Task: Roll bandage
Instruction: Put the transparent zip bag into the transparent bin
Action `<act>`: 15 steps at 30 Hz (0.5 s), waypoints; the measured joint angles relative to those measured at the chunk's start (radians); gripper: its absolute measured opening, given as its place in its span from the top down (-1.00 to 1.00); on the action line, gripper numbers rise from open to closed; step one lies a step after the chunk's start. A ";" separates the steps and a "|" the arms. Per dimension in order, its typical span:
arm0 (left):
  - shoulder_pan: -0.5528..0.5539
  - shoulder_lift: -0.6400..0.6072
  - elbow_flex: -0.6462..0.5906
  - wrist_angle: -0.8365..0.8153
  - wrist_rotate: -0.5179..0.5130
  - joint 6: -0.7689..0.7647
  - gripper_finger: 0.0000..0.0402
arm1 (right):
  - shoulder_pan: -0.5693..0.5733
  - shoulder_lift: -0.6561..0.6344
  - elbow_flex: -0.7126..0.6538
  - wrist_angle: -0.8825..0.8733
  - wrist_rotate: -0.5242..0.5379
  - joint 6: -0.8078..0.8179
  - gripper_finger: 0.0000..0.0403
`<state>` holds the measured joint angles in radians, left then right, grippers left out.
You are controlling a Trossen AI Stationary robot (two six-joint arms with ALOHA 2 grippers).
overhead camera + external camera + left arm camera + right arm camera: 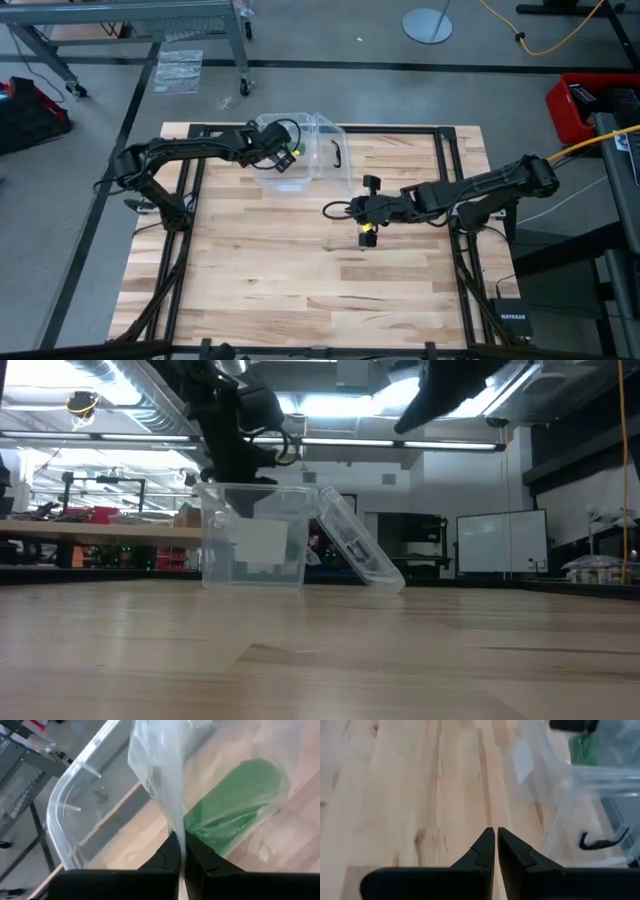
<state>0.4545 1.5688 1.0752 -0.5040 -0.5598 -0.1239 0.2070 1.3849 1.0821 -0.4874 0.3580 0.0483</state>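
Closest to the left wrist camera, the left tool (181,857) is pinched tight on a fold of crinkly clear plastic wrapper (160,770), which runs away from the fingertips. Just beyond them, inside that wrapper, lies the bandage (235,802): a stubby green roll, over the clear plastic box (300,150) at the far side of the bench (300,270).

The roll looks light, soft and squashy, so it should give under a pinch rather than slip. The film around it is the slick part and will likely slide or stretch. A hold across the roll's middle, once it is free of the wrapper, seems the safest.

Farther off, the right tool (495,840) hangs over bare wood at mid-bench, its fingers drawn nearly together on nothing, well apart from the bandage.
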 joint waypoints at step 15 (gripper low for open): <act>-0.029 -0.005 0.000 -0.029 0.003 -0.008 0.52 | -0.020 0.000 -0.170 0.064 0.018 0.131 0.87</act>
<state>0.4257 1.5642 1.0752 -0.5327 -0.5573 -0.1314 0.1867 1.3849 0.9122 -0.4232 0.3760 0.1792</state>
